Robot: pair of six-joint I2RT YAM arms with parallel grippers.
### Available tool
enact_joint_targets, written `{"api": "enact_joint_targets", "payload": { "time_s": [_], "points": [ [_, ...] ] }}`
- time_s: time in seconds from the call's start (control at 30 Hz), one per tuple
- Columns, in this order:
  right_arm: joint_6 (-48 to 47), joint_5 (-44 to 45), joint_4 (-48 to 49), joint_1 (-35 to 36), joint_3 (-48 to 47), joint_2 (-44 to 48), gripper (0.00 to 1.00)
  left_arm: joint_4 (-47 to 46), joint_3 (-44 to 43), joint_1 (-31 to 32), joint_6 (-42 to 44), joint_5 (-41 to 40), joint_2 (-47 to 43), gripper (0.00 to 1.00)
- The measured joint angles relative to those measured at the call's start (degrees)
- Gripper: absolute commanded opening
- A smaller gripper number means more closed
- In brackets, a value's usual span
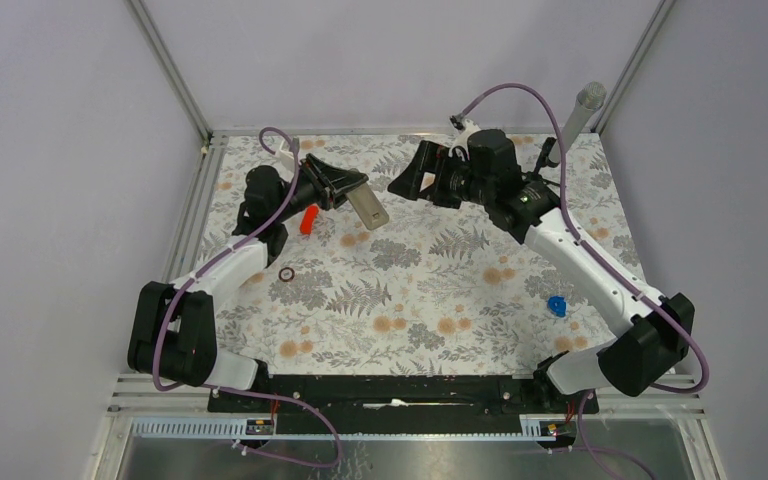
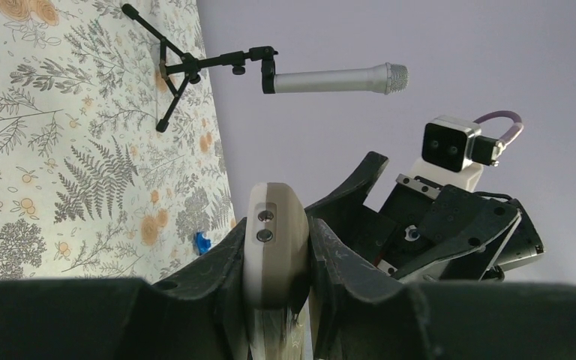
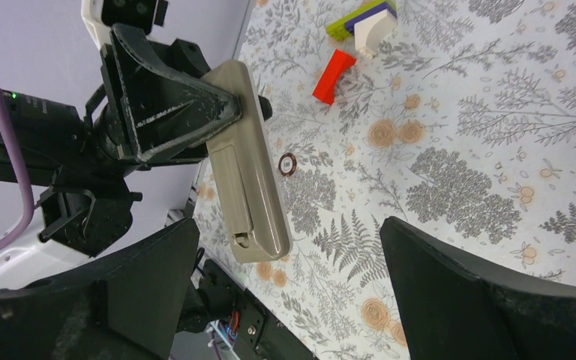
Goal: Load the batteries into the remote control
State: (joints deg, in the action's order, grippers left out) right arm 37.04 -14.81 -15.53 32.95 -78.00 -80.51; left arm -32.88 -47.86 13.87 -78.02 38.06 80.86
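Note:
My left gripper point(image 1: 352, 190) is shut on the remote control point(image 1: 367, 207) and holds it in the air above the far left of the table. In the left wrist view the remote point(image 2: 273, 244) stands edge-on between the fingers. In the right wrist view its grey-tan back point(image 3: 249, 169) faces the camera, with the battery cover panel in place, gripped by the left gripper point(image 3: 195, 112). My right gripper point(image 1: 422, 180) is open and empty, just right of the remote, its wide-apart fingers point(image 3: 487, 292) framing it. The batteries are out of view.
An orange-red block point(image 1: 308, 219) lies below the left gripper, and a small dark ring point(image 1: 286, 273) lies nearer. A bright-blue lumpy object point(image 1: 557, 306) lies at the right. A microphone on a stand point(image 1: 582, 112) is at the far right corner. A green, purple and white block point(image 3: 364, 21) lies near the red one.

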Motion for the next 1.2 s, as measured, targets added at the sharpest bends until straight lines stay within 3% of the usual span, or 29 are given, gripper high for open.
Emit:
{"api": "enact_joint_targets", "payload": {
  "time_s": [0.3,1.07,1.2],
  "points": [
    [0.2,-5.6,0.7,-0.1,1.1,-0.9,0.99,-1.0,-0.9,0.0,-1.7,-0.1,0.0,0.0],
    [4.7,-14.5,6.7,-0.1,2.5,-6.5,0.66,-5.8,-1.0,-0.1,-6.0,0.1,1.3,0.0],
    [5.1,-15.1,7.3,-0.1,2.3,-6.8,0.65,-5.8,-1.0,-0.2,-6.0,0.0,1.3,0.0]
  ]
}}
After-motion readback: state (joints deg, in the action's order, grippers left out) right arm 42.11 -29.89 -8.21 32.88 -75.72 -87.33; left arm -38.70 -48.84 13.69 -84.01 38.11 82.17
